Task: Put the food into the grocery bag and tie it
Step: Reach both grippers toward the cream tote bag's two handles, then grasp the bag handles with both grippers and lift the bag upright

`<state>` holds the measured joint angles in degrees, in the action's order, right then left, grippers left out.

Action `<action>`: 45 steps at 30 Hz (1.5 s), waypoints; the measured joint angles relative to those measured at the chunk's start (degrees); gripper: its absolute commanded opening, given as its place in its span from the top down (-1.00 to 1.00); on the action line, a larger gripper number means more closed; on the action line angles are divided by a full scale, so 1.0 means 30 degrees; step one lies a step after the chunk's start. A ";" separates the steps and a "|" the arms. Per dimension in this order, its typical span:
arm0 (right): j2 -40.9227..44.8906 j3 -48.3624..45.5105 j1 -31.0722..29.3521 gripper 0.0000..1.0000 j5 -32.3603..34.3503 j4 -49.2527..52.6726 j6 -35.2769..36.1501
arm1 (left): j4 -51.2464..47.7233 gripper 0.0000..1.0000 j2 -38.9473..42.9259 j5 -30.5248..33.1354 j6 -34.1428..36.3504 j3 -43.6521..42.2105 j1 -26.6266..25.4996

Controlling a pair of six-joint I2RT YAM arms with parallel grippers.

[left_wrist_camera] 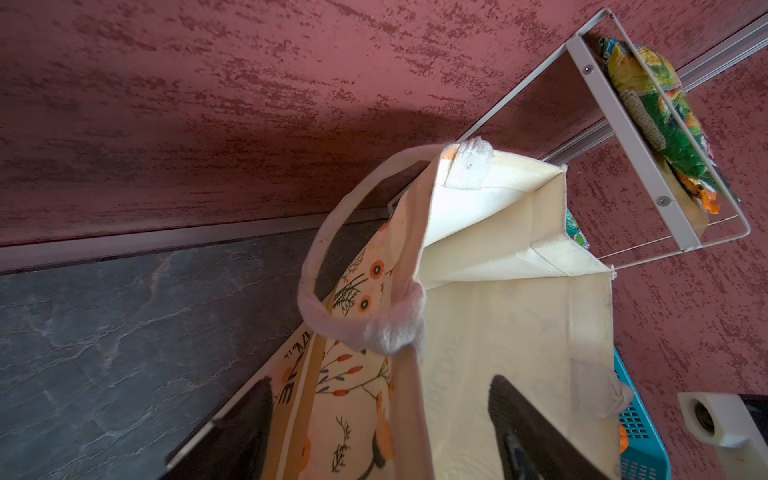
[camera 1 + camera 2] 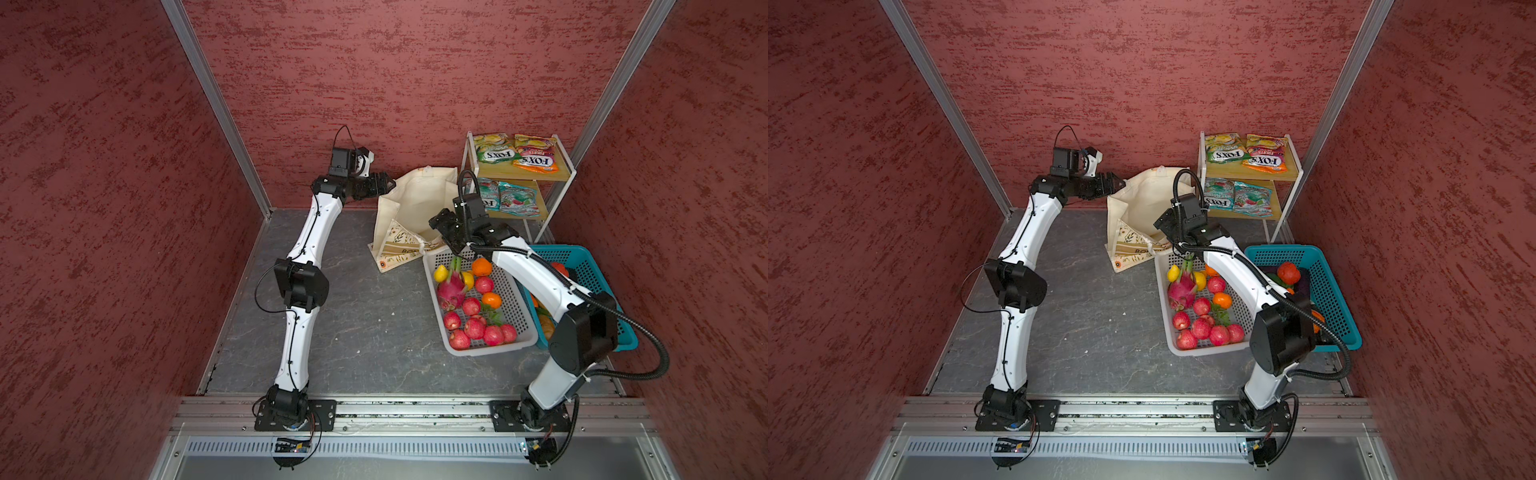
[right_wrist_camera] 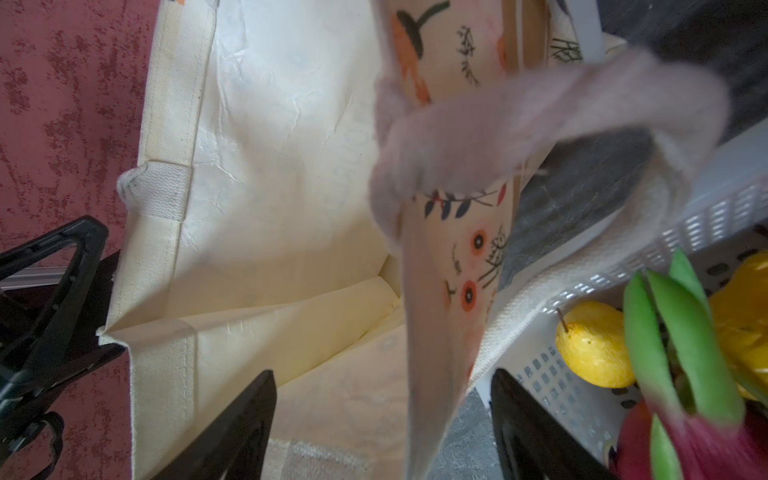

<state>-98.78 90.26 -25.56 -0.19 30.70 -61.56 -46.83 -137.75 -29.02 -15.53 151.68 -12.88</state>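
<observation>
Standing open at the far edge of the surface [image 2: 353, 316], the grocery bag [image 2: 419, 199] has its rim straddled by the left gripper [image 2: 386, 184] and the right gripper [image 2: 435, 224], jaws spread, clamping nothing.

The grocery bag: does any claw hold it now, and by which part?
Nothing is held. The left claw and the right claw each stand open astride the rim of the grocery bag, with fabric in the gap but not pinched.
</observation>
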 measured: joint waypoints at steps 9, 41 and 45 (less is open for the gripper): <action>-0.1581 0.0750 -0.0022 0.01 0.0168 0.0765 0.0372 | 0.0867 0.67 -0.0656 -0.0699 -0.0146 0.0007 -0.0095; -0.3330 0.8699 -0.6659 1.00 -0.0073 1.0812 0.8816 | -0.1151 1.00 3.1292 0.4561 -0.3825 -3.0381 0.0357; -0.1370 0.5763 -0.7111 1.00 -0.0073 1.0142 0.8896 | -0.2302 0.73 3.2873 0.5173 -0.4867 -3.1234 -0.0546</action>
<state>-102.89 107.55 -46.89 -0.40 61.12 -34.87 -53.74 -39.13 -13.50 -30.13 57.98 -14.52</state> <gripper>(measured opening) 0.062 0.056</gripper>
